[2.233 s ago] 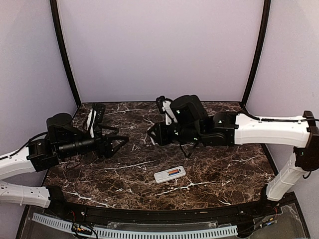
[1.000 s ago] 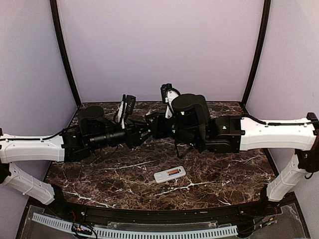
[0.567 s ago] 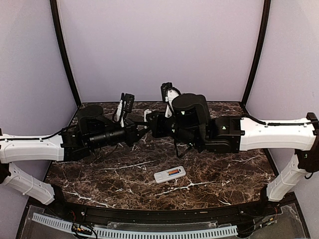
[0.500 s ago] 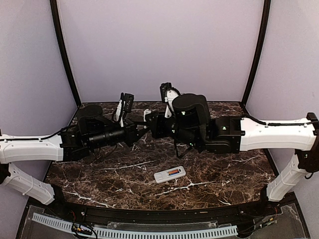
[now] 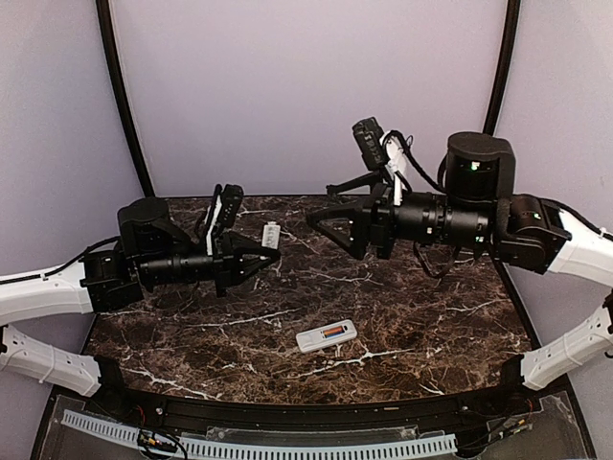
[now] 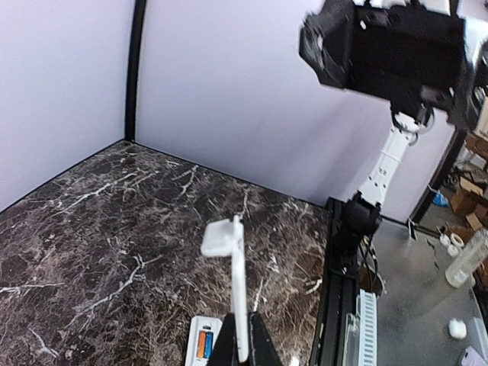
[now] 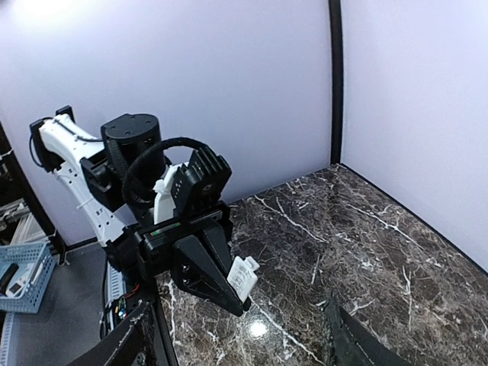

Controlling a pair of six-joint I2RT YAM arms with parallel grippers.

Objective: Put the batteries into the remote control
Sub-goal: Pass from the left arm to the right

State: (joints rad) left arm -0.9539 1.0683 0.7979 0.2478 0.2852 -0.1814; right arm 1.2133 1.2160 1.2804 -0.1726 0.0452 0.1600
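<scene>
Clamping the battery cover (image 5: 270, 233) tight in the left gripper (image 5: 271, 253) mid-frame, probably to cap the remote control (image 5: 327, 335) at lower centre, batteries (image 5: 333, 332) already in, and leaving the right gripper (image 5: 320, 202) wide open, empty.

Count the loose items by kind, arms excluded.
Slim white rectangular remote control: 1
Tiny cylindrical batteries in the remote's open bay: 2 (orange-red battery, blue battery)
Thin white plastic battery cover, pinched in the left gripper: 1
Total: 4
</scene>
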